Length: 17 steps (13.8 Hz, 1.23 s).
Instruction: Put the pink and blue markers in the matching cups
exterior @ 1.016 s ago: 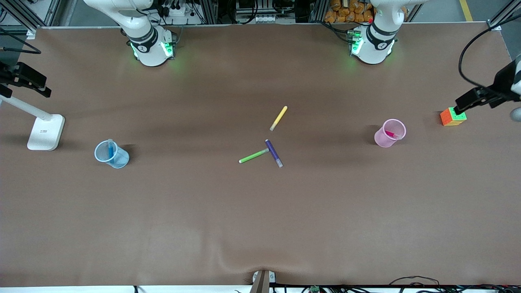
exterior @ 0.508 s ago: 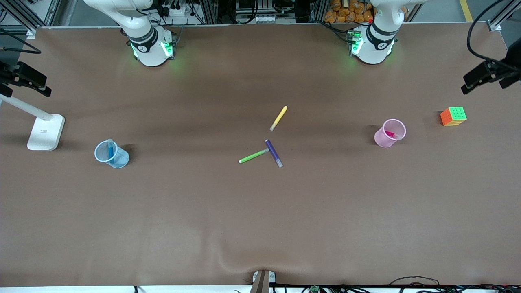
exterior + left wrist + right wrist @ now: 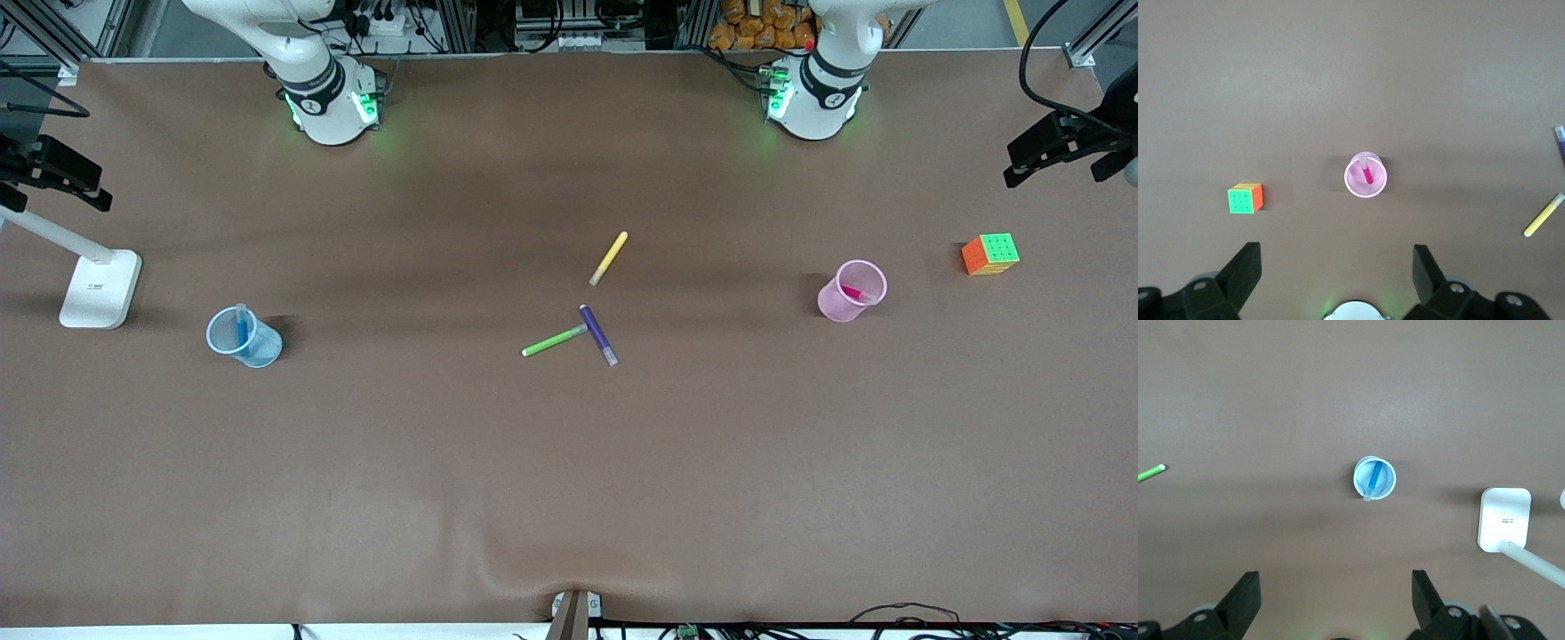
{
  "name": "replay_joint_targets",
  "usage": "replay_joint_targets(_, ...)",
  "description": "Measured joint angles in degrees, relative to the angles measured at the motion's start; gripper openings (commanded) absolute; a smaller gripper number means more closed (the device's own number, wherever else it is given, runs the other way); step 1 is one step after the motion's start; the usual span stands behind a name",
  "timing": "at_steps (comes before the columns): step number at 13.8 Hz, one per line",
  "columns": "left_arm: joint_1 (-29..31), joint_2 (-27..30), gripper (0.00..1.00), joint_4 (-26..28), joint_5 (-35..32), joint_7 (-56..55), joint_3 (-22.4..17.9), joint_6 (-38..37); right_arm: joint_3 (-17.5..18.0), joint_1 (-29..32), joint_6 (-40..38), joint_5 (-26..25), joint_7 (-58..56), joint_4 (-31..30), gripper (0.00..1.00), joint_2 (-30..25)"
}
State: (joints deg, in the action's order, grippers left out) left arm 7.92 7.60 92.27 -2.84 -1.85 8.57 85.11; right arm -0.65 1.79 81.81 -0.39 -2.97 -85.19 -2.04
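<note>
Both markers now sit in their cups, the pink marker (image 3: 1367, 175) in the pink cup (image 3: 1365, 193) below the wide-open, empty left gripper (image 3: 1337, 270), which has lifted away high, the blue marker (image 3: 1373, 477) in the blue cup (image 3: 1386, 487) below the equally open, empty right gripper (image 3: 1337, 590), so the task looks finished.

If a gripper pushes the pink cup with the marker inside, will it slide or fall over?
The pink cup looks thin and light, so it would probably slide easily. The pink marker leans on its rim, which may help tip it. A push low on the wall seems safer.
</note>
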Motion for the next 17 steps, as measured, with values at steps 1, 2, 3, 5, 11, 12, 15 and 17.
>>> replay_joint_targets(1,0.03,0.00,1.00,-0.05,0.00,0.06,-0.02,0.00,0.00,0.00,0.00,0.00,0.00,0.00,1.00,0.00)
replay_joint_targets(2,0.02,0.00,1.00,-0.09,0.00,-0.09,-0.01,0.00,0.00,0.00,0.00,0.00,0.00,0.00,1.00,0.00)
replay_joint_targets(3,0.04,0.00,1.00,-0.12,0.00,-0.43,-0.02,0.00,0.00,0.00,0.00,0.00,0.00,0.00,1.00,0.01)
replay_joint_targets(5,0.26,0.00,1.00,-0.15,0.15,-0.61,-0.02,0.00,-0.01,0.00,0.00,0.00,0.00,0.00,1.00,0.03)
replay_joint_targets(11,1.07,0.00,1.00,-0.22,1.62,-0.68,-0.12,-0.49,-0.01,0.00,0.00,0.00,0.00,0.00,1.00,0.07)
replay_joint_targets(12,1.11,0.00,1.00,-0.26,1.64,-0.68,-0.27,-0.95,-0.01,0.00,0.00,0.00,0.00,0.00,1.00,0.07)
replay_joint_targets(15,1.16,0.00,1.00,-0.30,1.68,-0.68,-0.70,-1.31,-0.01,0.00,0.00,0.00,0.00,0.00,1.00,0.08)
replay_joint_targets(17,1.20,0.00,1.00,-0.31,1.69,-0.68,-0.75,-1.37,-0.01,0.01,0.00,0.00,0.00,0.00,1.00,0.08)
